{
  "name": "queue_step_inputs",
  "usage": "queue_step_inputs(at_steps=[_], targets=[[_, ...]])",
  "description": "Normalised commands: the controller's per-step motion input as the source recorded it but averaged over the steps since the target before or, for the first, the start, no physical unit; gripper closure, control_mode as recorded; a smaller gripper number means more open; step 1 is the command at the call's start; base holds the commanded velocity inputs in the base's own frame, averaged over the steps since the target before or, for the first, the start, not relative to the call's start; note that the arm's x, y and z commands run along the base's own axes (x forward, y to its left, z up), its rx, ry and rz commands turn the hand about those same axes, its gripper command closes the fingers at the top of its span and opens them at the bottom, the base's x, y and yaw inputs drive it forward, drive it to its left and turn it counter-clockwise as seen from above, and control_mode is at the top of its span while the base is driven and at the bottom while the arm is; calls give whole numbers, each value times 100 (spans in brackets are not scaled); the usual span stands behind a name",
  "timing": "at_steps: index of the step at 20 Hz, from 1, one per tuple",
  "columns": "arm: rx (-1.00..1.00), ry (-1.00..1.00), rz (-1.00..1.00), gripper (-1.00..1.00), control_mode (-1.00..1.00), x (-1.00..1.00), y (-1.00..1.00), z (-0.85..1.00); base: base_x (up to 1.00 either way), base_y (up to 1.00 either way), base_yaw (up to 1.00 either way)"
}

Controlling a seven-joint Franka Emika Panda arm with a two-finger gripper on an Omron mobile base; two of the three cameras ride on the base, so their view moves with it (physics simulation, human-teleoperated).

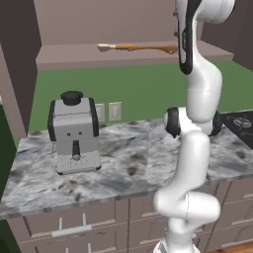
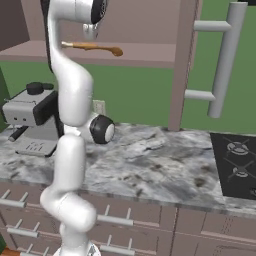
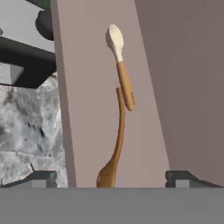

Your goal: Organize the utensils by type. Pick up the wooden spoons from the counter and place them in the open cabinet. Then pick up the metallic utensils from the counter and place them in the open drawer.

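Wooden spoons, count two, both lying on the open cabinet shelf (image 1: 74,55). Cream-bowled spoon (image 3: 120,61) with tan handle: bowl toward 12 o'clock in the hand view, handle end just beside the tip of the other spoon's handle; whether they touch cannot be told. Orange-brown spoon (image 3: 114,144): curved handle, bowl at 6 o'clock in the hand view, its lower edge hidden by the gripper's grey palm. In the left base view the pair reads as one line along the shelf, cream bowl (image 1: 105,47) at the 9 o'clock end, brown bowl (image 1: 169,49) at the 3 o'clock end, partly hidden behind the arm.

Gripper (image 3: 111,177): one; jaws spread wide and released, holding nothing, the two dark fingertips (image 3: 41,177) standing apart either side of the brown spoon's bowl, above the shelf.

Counter (image 1: 133,163): one, grey-and-white marbled, with mauve-brown drawer fronts (image 2: 135,220) below.

Coffee machine (image 1: 74,136): one, grey with a black top knob, at the 9 o'clock end of the counter. No readable brand or lettering.

Wall outlets (image 1: 114,111): two pale plates on the green wall.

Cooktop (image 2: 237,165): one, black, at the 3 o'clock end, cut off by the frame edge.

Cabinet door (image 2: 187,60): open, with a long grey bar handle (image 2: 222,60).
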Motion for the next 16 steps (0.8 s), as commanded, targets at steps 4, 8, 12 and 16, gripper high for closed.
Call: queue_step_inputs(at_steps=[4,8,12,16], targets=[[5,55,-1,-100,-100,-90,-35,-87,0,0,0],[0,100,-4,-100,-100,-40,0,-9,0,0,0],[0,100,-6,-100,-100,-28,0,0,0,0,0],[-23,100,-15,-100,-100,-4,23,-31,0,0,0]])
